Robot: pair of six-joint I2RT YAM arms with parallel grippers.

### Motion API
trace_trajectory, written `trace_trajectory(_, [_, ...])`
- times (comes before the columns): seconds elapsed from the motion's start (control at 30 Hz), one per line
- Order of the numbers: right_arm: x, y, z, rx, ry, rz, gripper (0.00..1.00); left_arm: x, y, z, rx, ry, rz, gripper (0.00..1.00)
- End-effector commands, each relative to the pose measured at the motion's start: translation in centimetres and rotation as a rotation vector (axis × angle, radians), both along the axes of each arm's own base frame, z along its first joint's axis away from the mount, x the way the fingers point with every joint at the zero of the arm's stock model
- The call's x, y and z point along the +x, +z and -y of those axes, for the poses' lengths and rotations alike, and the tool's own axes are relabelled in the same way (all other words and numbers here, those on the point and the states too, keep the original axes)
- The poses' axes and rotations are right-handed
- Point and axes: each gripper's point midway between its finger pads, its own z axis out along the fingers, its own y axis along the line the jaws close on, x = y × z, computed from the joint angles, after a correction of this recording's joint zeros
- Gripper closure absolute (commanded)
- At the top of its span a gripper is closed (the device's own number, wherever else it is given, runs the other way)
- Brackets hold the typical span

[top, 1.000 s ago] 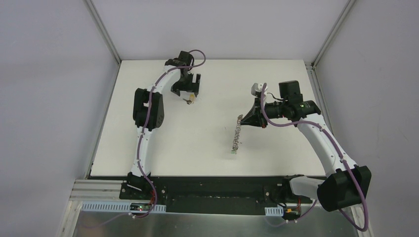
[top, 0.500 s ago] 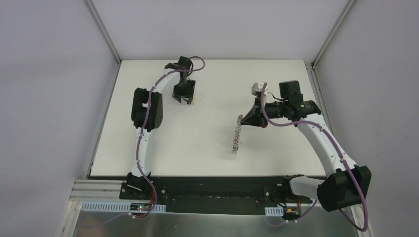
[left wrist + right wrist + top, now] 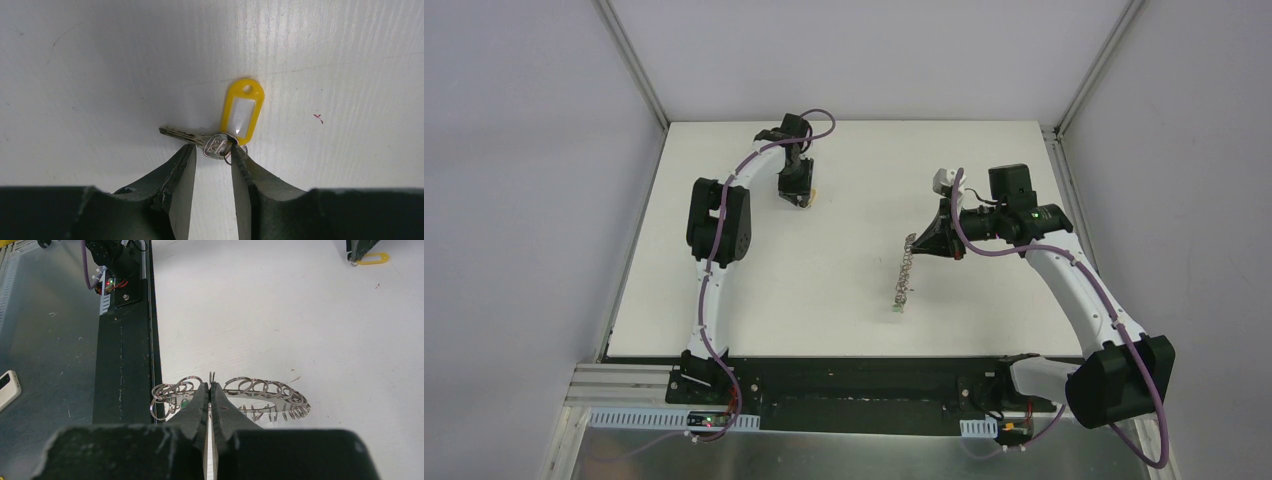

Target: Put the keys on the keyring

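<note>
Key (image 3: pixel 200 139) — yellow tag (image 3: pixel 242 111), head stamp unreadable — between left hand's (image 3: pixel 212 150) fingers.

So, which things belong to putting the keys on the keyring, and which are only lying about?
Belong to the job: silver key with yellow tag, between the jaws of the left gripper; keyring, clamped in the right gripper; small green piece on the keyring, probably a key.
Only lying about: small white device; lit circuit board; red mark on the table.

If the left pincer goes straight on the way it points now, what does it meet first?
Probably the silver key, its head between the tips of the left pincer; directly after it, the table.
</note>
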Motion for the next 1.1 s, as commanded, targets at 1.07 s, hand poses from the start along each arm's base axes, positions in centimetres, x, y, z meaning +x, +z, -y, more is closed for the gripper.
trace_trajectory(1.07, [0.0,1.0,-0.3,0.048,0.024,0.013,1.00,2.9,3.7,1.4,-0.171,0.147,0.109,0.90])
